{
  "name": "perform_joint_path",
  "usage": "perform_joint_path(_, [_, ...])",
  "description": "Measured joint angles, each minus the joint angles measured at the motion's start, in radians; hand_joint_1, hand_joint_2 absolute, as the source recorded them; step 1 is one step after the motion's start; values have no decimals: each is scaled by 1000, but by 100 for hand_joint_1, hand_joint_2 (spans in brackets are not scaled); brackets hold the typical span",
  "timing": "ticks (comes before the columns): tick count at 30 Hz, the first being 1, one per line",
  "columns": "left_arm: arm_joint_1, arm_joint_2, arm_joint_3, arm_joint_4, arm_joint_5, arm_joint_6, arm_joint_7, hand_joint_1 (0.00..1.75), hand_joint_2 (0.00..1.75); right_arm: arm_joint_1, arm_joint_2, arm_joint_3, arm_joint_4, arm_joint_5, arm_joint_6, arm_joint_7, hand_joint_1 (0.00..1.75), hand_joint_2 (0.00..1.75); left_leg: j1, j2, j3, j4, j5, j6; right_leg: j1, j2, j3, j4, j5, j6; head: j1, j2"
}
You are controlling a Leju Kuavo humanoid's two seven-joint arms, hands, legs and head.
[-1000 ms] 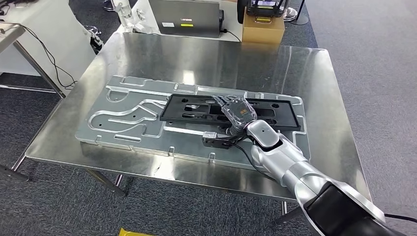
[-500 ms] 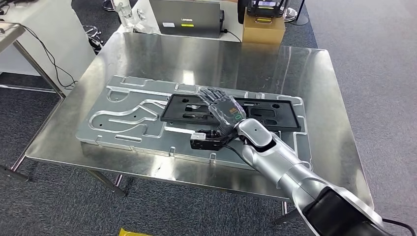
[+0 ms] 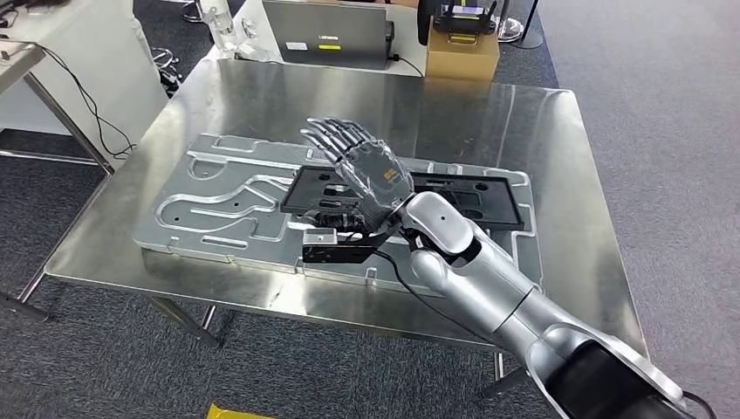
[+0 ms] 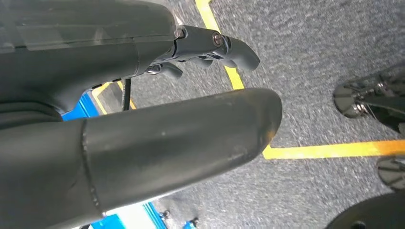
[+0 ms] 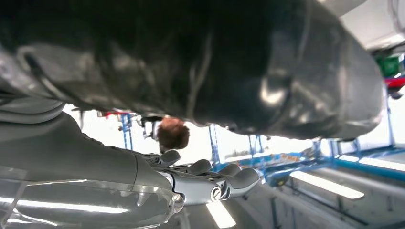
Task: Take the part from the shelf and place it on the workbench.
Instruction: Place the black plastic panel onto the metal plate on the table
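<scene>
Shiny steel tabletop (image 3: 524,140) is carrying a big grey metal plate (image 3: 209,218), lying flat across its near half.

In the head view you see the steel-topped table (image 3: 524,113) across the middle of the frame. On it lies the large grey machined metal plate (image 3: 218,209), reaching from centre-left to centre-right. The flat black slotted part (image 3: 471,194) lies on that plate, right of centre. The right hand (image 3: 366,170) hangs above the part's left end, fingers spread toward the upper left. Behind the table, at the top edge, a grey laptop (image 3: 327,33) stands left of a brown cardboard box (image 3: 461,54).
</scene>
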Motion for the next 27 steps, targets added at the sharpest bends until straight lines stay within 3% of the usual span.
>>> perform_joint_path(2, [4,1,7,0,5,1,-2,0,0,1,-10,-2,-10,-2,-7,-1,0,0,0,-2,-10,15,-5,-21,3,7,22,-50,8,-13,-1,0])
perform_joint_path(5, [10,0,16,0,12,3,-4,0,0,3,-24,-6,-14,-3,-13,-5,0,0,5,-3,-17,14,0,-42,9,9,8,-45,17,-46,-1,0])
perform_joint_path(6, [12,0,18,0,14,4,-5,0,0,3,-26,-7,-14,-3,-14,-7,0,0,6,-2,-25,26,-15,-45,9,8,3,-47,23,-57,-1,0])
perform_joint_path(8, [13,0,22,0,15,5,-7,0,0,4,-30,-8,-14,-3,-14,-9,0,0,4,-2,-61,113,-85,-42,13,4,-11,-52,38,-75,-1,0])
perform_joint_path(10, [13,1,25,0,16,6,-9,0,0,7,-33,-8,-13,-3,-14,-11,0,0,-4,-2,-106,243,-164,-34,23,3,-29,-53,51,-85,-1,0])
perform_joint_path(11, [13,1,26,0,17,7,-10,0,0,10,-35,-8,-13,-3,-14,-11,0,0,-8,-2,-114,283,-183,-29,29,2,-39,-53,59,-88,-1,0])
perform_joint_path(12, [13,1,28,0,18,8,-11,0,0,13,-37,-8,-13,-3,-14,-12,0,0,-14,-2,-103,287,-183,-21,35,2,-48,-53,67,-90,-1,0])
perform_joint_path(13, [13,1,30,0,19,9,-12,0,0,15,-39,-8,-13,-3,-14,-12,0,0,-20,-2,-73,252,-168,-11,40,2,-57,-53,75,-91,-1,0])
perform_joint_path(15, [11,4,35,0,22,11,-12,0,0,15,-41,-10,-13,-3,-15,-12,0,0,-35,-1,22,109,-127,15,48,2,-71,-53,92,-90,-1,0])
perform_joint_path(17, [9,7,39,1,25,12,-13,0,0,15,-44,-13,-14,-3,-15,-13,0,0,-48,1,74,16,-103,28,51,1,-76,-55,108,-82,-1,0])
perform_joint_path(20, [12,8,42,1,27,14,-13,0,0,16,-49,-16,-13,-3,-14,-13,0,0,-52,4,65,1,-74,32,46,-2,-79,-67,131,-64,-1,0])
perform_joint_path(21, [12,8,43,2,28,15,-13,0,0,16,-52,-17,-13,-3,-14,-13,0,0,-50,5,58,-4,-59,36,45,-2,-84,-63,120,-59,-1,0])
perform_joint_path(22, [12,8,43,3,30,14,-13,0,0,16,-55,-17,-13,-4,-14,-13,0,0,-47,7,49,-9,-43,42,45,-1,-93,-45,93,-53,0,0])
perform_joint_path(23, [11,7,44,3,31,14,-13,0,0,17,-59,-18,-13,-4,-14,-14,0,0,-44,9,36,-12,-28,46,42,-1,-107,-5,45,-48,0,0])
perform_joint_path(25, [12,7,45,4,33,14,-13,0,0,21,-64,-18,-13,-4,-14,-14,0,0,-44,10,8,-11,-6,51,36,-1,-135,121,-57,-38,1,0])
perform_joint_path(26, [13,6,46,5,33,14,-14,0,0,25,-68,-18,-13,-4,-14,-14,0,0,-44,10,-7,-9,4,50,33,-1,-141,179,-81,-33,1,0])
perform_joint_path(27, [14,6,46,6,34,14,-14,0,0,29,-71,-18,-13,-4,-14,-14,0,0,-43,11,-22,-7,13,48,29,-2,-133,210,-81,-29,1,0])
